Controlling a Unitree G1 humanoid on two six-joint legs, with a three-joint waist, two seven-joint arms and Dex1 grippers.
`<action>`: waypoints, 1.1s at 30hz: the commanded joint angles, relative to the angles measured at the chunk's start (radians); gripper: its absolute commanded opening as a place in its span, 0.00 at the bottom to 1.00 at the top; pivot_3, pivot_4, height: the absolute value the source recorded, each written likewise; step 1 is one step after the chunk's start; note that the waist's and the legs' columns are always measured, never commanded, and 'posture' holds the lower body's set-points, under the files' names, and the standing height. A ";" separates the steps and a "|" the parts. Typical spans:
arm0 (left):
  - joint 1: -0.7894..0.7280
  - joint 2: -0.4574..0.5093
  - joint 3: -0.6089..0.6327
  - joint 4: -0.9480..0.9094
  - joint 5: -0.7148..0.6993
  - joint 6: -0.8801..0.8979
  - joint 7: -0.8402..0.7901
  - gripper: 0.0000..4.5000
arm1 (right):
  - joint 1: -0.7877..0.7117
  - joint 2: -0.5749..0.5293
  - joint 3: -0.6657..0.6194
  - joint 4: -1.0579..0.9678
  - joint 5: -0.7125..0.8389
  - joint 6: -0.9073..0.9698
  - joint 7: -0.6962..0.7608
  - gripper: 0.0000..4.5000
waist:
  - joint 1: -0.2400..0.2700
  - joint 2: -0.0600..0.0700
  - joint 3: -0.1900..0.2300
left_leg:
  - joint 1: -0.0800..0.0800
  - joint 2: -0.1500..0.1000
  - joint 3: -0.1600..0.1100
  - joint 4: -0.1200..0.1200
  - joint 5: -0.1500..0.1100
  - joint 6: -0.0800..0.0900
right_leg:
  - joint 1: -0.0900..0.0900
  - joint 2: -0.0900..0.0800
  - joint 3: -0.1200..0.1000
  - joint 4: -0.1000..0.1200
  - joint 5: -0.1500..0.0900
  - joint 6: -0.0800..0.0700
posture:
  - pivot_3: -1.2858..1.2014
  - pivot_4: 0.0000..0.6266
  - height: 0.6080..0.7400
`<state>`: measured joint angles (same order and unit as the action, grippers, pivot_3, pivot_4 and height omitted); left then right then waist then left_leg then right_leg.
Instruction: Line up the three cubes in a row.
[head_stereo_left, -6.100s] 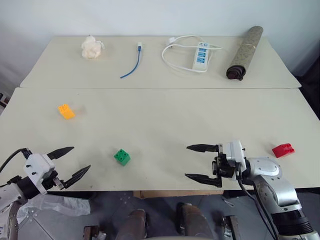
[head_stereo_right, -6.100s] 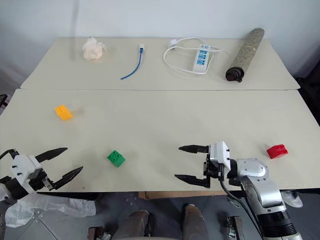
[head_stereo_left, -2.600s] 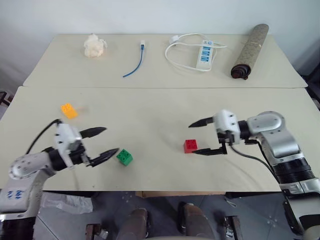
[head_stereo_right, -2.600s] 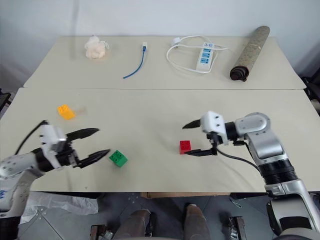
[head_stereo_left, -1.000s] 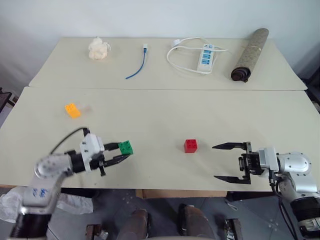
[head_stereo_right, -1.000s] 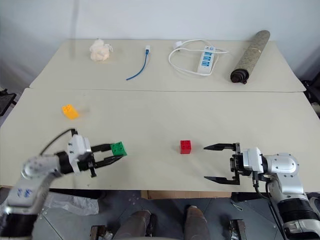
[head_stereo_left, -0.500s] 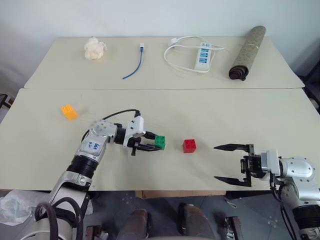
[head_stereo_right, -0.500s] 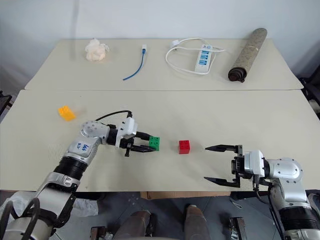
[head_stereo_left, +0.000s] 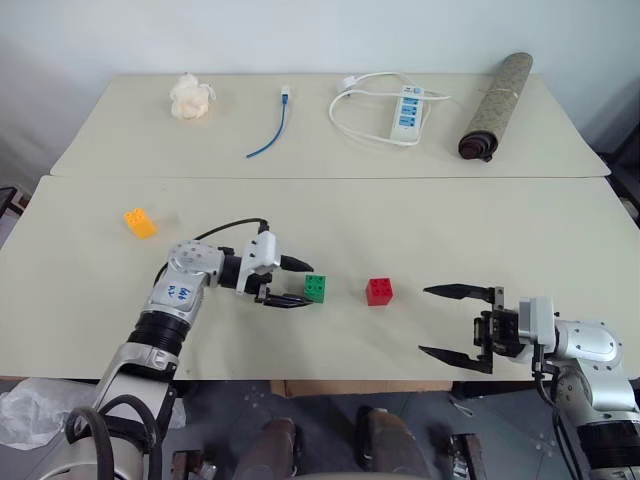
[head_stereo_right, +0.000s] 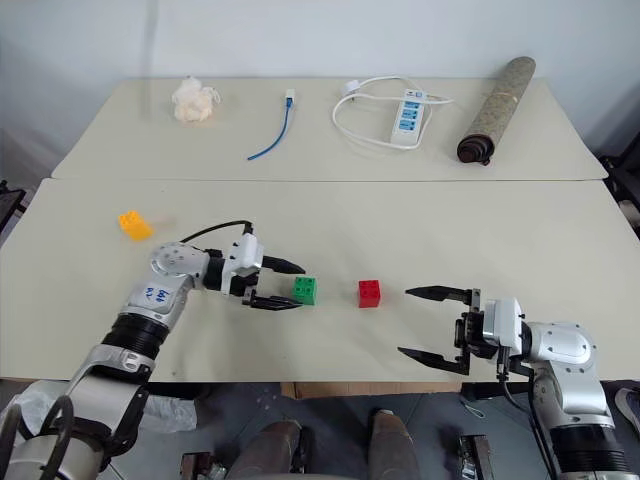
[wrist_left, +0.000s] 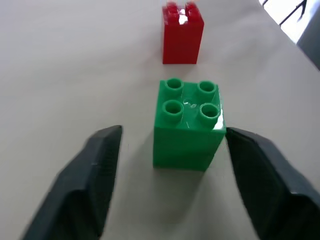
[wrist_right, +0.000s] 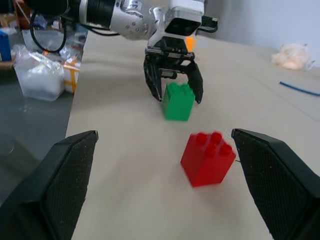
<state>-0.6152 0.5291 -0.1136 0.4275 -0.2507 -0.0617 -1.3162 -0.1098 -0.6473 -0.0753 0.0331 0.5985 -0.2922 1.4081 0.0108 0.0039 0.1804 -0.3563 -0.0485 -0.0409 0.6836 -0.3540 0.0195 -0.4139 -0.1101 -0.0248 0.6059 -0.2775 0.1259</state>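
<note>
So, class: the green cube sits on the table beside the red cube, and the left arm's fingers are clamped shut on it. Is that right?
Not quite. The green cube does sit beside the red cube, but the left gripper has its fingers spread, clear of the cube on one side only. The left wrist view shows the one gap.

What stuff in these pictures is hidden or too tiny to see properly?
- The writing on the power strip: too small to read in the head views.
- The far end of the rolled mat: turned away from the head camera.
- The yellow block in the right wrist view: mostly hidden behind the left gripper.
- The green block in the left wrist view: its far side faces away, toward the red block.
</note>
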 joint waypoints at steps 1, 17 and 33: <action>0.111 0.088 0.175 -0.188 -0.126 0.041 0.033 0.90 | -0.031 0.018 0.013 -0.064 0.026 0.049 -0.010 1.00 | -0.008 0.000 0.000 | 0.000 0.000 -0.001 0.000 0.000 0.000 | 0.000 0.000 0.000 0.000 0.000 0.000 | 0.52 0.24 1.00; 0.897 -0.200 0.935 -0.525 -0.249 0.051 0.801 0.99 | -0.193 0.195 0.070 -0.143 0.026 0.170 -0.131 1.00 | 0.002 -0.001 0.000 | 0.001 0.000 -0.004 -0.001 -0.003 0.000 | 0.003 -0.002 0.005 -0.007 -0.001 -0.002 | 0.52 0.24 1.00; 0.390 -0.234 0.644 -0.567 -0.036 0.437 1.404 0.99 | -0.238 0.193 0.083 -0.081 -0.009 0.179 -0.086 1.00 | -0.003 -0.007 -0.003 | 0.002 -0.001 -0.001 -0.001 -0.003 -0.001 | 0.000 0.002 0.002 0.001 -0.001 -0.002 | 0.52 0.24 1.00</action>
<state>-0.1979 0.2790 0.5277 -0.1568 -0.3104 0.3557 0.0358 -0.3438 -0.4570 0.0124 -0.0376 0.5743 -0.1070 1.3082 0.0080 -0.0033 0.1776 -0.3549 -0.0491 -0.0414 0.6817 -0.3569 0.0188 -0.4144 -0.1085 -0.0230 0.6071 -0.2786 0.1240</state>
